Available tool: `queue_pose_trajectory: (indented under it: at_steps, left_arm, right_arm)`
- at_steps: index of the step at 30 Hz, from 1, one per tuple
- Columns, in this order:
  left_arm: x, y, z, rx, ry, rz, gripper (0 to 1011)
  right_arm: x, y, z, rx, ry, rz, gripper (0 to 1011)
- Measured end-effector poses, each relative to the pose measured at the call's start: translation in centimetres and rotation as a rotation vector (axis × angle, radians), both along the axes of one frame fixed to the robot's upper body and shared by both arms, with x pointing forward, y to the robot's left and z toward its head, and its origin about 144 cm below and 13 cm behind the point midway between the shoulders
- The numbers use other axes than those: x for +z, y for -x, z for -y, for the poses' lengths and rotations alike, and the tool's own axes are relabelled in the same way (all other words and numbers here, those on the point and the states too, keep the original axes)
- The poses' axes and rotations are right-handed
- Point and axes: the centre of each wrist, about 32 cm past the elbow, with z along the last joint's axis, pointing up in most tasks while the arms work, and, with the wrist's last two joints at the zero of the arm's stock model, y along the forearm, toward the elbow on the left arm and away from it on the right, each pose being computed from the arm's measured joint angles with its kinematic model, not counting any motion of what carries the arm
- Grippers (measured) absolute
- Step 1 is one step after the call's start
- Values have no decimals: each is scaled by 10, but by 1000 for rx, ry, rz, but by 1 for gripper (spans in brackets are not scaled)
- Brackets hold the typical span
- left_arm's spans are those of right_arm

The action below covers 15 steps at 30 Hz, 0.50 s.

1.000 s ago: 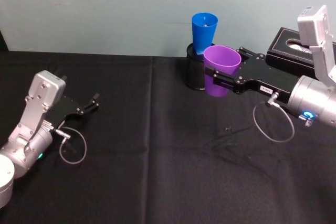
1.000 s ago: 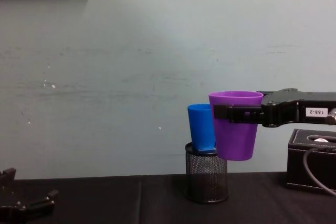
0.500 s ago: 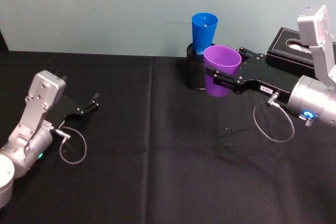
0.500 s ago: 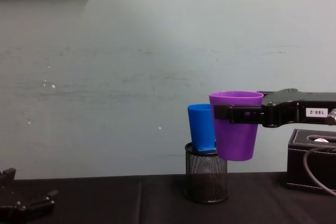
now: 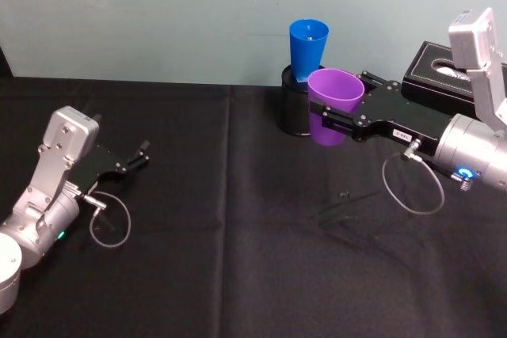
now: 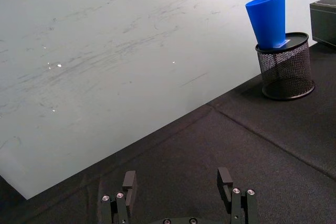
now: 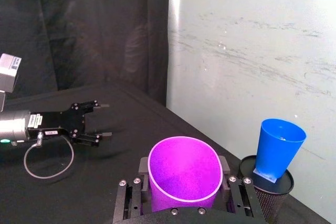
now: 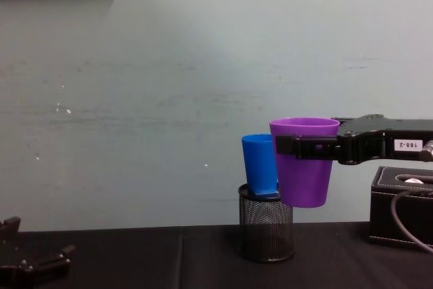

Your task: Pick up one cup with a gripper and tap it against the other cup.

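The right claw (image 5: pixel 344 97) is clenched across the purple cup (image 5: pixel 333 108) just under its rim, holding it upright and clear of the tabletop (image 5: pixel 238 259), right of centre in the head view. The blue cup (image 5: pixel 307 49) stands on an upturned mesh holder (image 5: pixel 291 112) just up and left of it, nearer the wall; the chest view overlaps the two, but the right wrist view shows a gap, so the tap looks like a short push toward upper left. The left claw (image 5: pixel 135 160) lies released and empty at far left.
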Motion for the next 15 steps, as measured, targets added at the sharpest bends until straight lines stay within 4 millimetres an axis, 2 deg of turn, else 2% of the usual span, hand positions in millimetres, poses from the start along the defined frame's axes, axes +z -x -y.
queue_pose_trajectory:
  at_steps: [15]
  left_arm:
    - [0, 0, 0, 0, 0, 0, 1005]
  right_arm:
    - [0, 0, 0, 0, 0, 0, 741]
